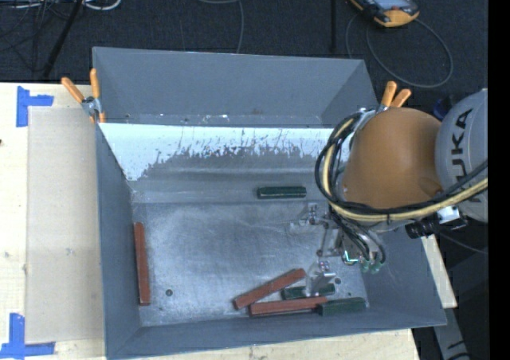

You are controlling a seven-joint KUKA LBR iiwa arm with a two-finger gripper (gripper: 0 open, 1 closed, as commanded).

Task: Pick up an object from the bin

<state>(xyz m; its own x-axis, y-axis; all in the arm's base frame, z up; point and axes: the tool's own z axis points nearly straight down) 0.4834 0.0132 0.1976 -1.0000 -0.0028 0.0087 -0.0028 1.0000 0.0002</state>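
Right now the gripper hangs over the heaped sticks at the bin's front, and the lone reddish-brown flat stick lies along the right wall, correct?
No. The camera view shows the lone reddish-brown flat stick along the left wall; the gripper is over the front heap of sticks.

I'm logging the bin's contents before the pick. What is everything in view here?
grey metal bin: 1, grey, centre.
reddish-brown flat sticks: 3, reddish-brown; one along the bin's left wall, two close together at the front.
dark green short bars: 3, dark green; one toward the back, two at the front right.
yellow-and-black handheld device: 1, on the dark floor beyond the bin.
orange cover: 1, orange, on the wrist, right side.
arm: 1, pale grey, right edge.
gripper: 1, metal, over the front sticks.
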